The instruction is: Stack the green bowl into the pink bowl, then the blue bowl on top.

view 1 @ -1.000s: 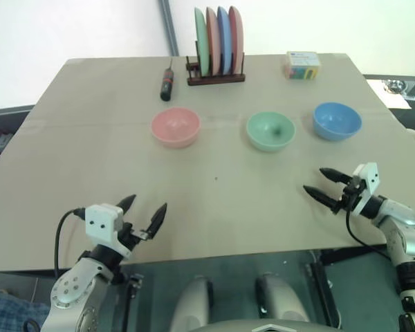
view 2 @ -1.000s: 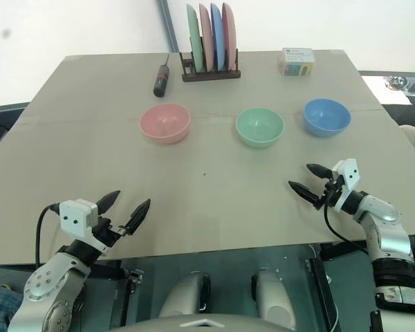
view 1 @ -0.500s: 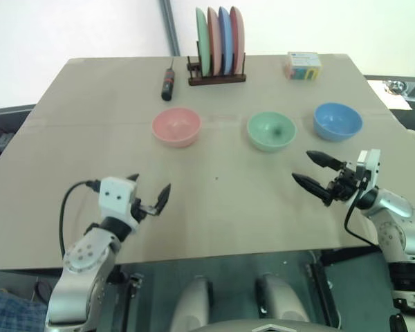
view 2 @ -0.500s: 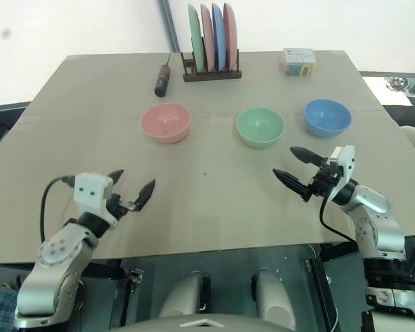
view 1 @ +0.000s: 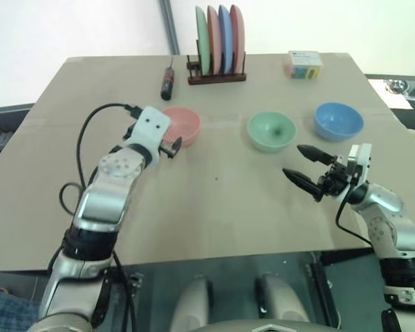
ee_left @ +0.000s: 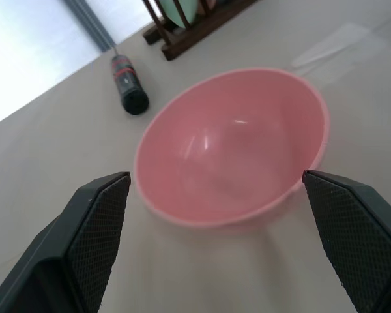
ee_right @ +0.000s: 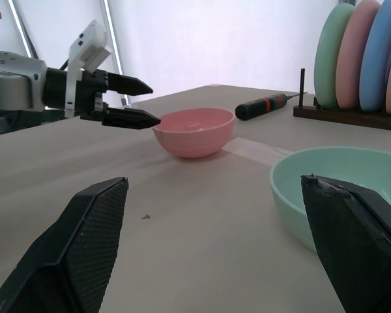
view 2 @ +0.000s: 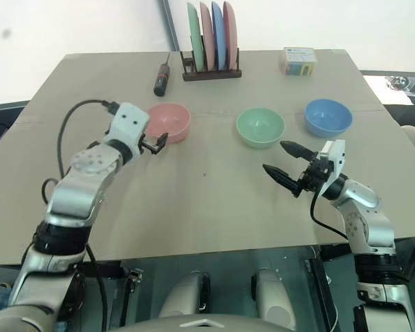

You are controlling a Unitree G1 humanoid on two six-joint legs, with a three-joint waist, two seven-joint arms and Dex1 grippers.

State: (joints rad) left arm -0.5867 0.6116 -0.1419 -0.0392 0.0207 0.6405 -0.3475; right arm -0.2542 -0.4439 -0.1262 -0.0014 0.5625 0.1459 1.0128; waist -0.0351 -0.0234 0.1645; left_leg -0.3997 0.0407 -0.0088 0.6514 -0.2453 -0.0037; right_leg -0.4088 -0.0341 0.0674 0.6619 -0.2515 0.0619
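Pink plastic, small and round, the pink bowl (view 1: pixel 182 125) sits upright on the tan table (view 1: pixel 214 207), toward its left side. The left gripper (view 2: pixel 154 143) hovers just beside the bowl's near rim, its two black fingers spread wide and holding nothing; whether a fingertip touches the rim I cannot tell. In the middle of the row stands the pale mint-green plastic bowl (view 1: pixel 271 130), and to its right, apart from it, the sky-blue plastic bowl (view 1: pixel 339 120). All three bowls lie separate, none stacked. The right gripper (view 1: pixel 306 169) hangs above the table just in front of the green bowl, its fingers also spread and empty. Behind the bowls a dark wooden rack (view 1: pixel 216 76) holds four upright plates, a black-handled screwdriver (view 1: pixel 167 84) lies left of it, and a small colourful box (view 1: pixel 303 65) sits at the far right.
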